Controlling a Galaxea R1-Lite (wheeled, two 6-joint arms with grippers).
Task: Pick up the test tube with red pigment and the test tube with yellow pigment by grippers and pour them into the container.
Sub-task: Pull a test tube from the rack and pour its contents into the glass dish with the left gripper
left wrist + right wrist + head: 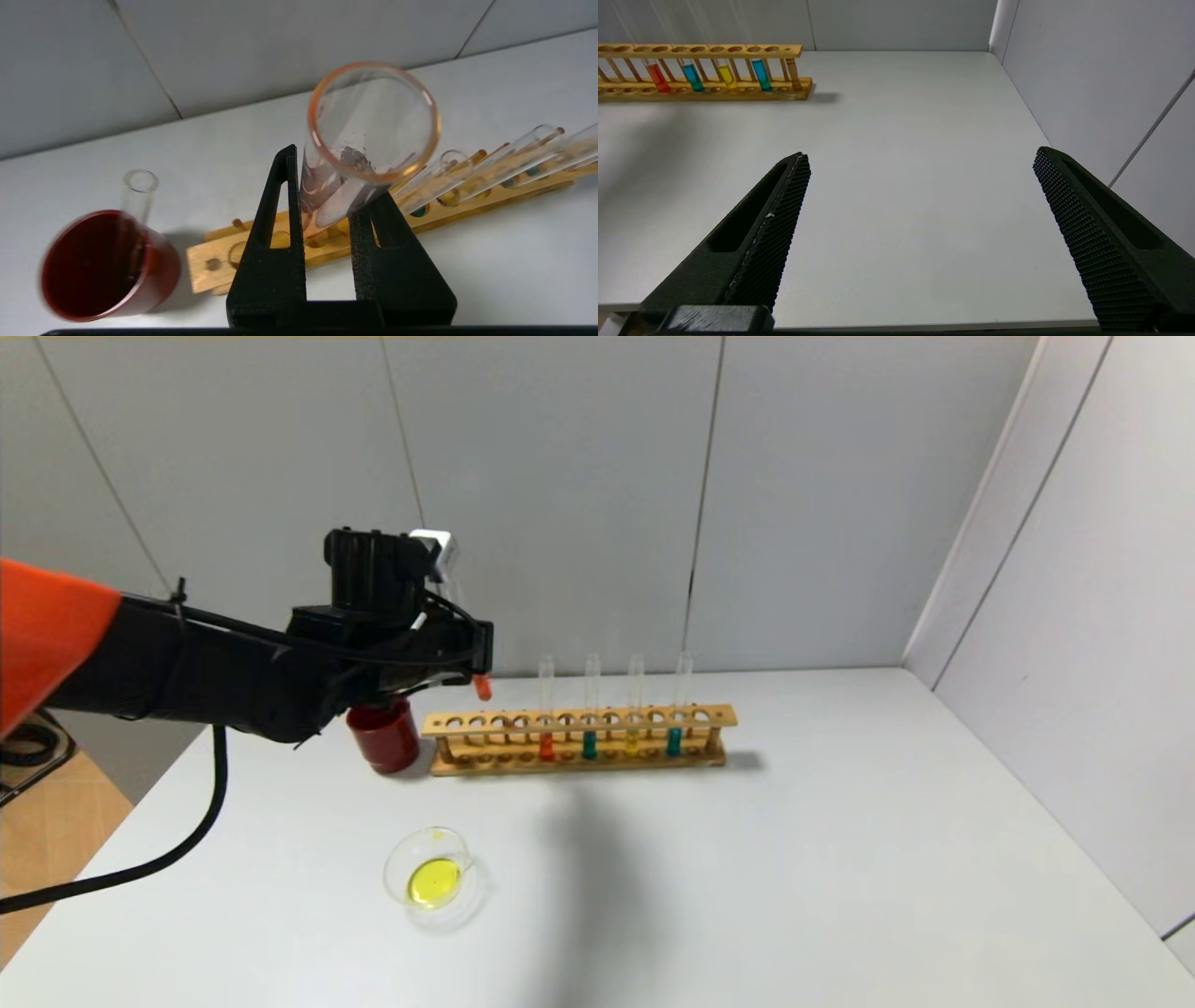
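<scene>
Above the wooden rack's (579,739) left end, my left gripper (327,219) pinches the test tube with red pigment (369,135), high and well apart from the container (432,880); risk: a tilt in transit spills it short.

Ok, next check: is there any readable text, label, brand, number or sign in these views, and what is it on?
None can be read in any view.
Wooden rack: no print or numbers by its holes.
Dark red cup: plain.
Container holding yellow liquid: no graduations visible.
Test tube with red pigment, held in the left gripper: no label.
Right gripper, wall panels, table: unmarked.
</scene>
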